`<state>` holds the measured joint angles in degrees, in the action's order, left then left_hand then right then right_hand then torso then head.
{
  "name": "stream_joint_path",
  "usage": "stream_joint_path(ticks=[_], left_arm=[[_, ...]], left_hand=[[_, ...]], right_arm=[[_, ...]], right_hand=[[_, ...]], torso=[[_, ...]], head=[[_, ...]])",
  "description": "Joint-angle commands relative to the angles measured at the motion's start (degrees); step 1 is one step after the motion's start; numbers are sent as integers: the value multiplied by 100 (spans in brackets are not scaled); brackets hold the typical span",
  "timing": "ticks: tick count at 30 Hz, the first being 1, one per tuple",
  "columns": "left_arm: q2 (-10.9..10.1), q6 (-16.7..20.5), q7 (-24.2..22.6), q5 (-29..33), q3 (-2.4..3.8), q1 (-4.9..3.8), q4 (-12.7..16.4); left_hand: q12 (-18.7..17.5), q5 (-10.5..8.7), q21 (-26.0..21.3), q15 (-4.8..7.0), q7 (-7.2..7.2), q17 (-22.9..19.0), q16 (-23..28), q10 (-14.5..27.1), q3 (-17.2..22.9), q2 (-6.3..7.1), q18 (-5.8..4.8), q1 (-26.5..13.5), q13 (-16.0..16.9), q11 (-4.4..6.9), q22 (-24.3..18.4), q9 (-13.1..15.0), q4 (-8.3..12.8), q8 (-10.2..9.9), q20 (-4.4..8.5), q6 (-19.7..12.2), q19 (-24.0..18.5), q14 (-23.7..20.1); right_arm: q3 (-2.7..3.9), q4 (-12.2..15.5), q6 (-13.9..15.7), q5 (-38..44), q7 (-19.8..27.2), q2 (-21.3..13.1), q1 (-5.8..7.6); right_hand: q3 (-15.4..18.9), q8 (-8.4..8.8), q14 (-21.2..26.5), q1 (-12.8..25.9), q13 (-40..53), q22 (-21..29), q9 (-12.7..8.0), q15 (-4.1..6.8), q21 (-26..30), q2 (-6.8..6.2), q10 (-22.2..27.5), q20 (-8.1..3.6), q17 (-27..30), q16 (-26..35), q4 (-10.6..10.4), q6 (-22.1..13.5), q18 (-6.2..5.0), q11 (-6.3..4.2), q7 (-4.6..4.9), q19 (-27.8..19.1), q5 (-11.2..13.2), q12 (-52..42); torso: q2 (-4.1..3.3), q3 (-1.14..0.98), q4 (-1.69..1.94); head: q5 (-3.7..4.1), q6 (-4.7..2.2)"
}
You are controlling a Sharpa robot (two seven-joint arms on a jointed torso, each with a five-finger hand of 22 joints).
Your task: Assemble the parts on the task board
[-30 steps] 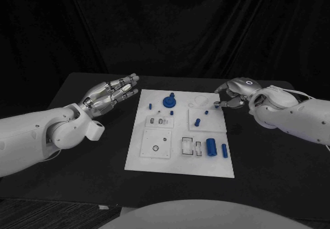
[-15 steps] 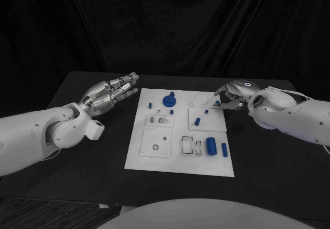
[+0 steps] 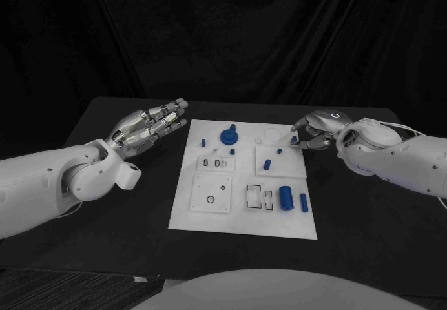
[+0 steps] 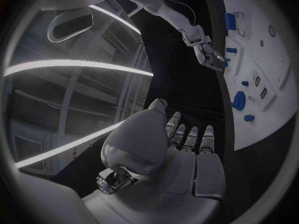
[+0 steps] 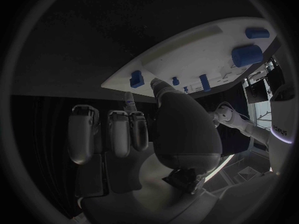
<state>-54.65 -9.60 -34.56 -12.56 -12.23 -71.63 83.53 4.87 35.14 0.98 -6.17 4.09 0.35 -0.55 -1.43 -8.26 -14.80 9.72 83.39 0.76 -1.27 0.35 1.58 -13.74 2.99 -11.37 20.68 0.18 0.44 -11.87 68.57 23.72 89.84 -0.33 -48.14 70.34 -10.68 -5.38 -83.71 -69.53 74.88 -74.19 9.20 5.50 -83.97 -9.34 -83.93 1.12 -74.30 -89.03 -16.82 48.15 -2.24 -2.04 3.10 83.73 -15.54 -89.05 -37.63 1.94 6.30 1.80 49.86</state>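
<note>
You can't tell whether the right hand [image 3: 313, 131] holds anything — its curled fingers hide the task board's [image 3: 244, 219] far right edge and a small blue part [image 3: 293, 139] there. The outlined slots [image 3: 256, 197] are plain to see.
</note>
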Motion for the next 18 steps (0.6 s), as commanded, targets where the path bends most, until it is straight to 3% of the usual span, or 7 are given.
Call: stream_joint_path(ticks=[1,18], left_arm=[[5,-59,-129,-2,5,9,6],[6,-80,-118,-2,5,15,0]], left_hand=[[48,81,-35,-78,-31,-9,12,38,158,-10,-97,44,29,-46,16,86,28,55,-23,-21,46,10],[50,76,-34,-81,-30,-9,12,38,165,-2,-98,43,30,-48,16,87,30,56,-25,-19,47,9]], right_arm=[[3,-16,-95,3,-128,1,-17],[3,-47,-101,3,-185,27,-28]], right_hand=[[-115,-49,-629,-210,1512,-1355,88,10,50,16,-607,-20,-1570,-97,44,79,54,12,-3,290,-140,-95],[-177,-121,-629,-430,1512,-1356,162,5,53,63,-607,-16,-1570,-97,71,256,54,23,10,292,-302,-95]], torso=[[0,-5,2],[-1,0,8]], head=[[0,-1],[-10,-35]])
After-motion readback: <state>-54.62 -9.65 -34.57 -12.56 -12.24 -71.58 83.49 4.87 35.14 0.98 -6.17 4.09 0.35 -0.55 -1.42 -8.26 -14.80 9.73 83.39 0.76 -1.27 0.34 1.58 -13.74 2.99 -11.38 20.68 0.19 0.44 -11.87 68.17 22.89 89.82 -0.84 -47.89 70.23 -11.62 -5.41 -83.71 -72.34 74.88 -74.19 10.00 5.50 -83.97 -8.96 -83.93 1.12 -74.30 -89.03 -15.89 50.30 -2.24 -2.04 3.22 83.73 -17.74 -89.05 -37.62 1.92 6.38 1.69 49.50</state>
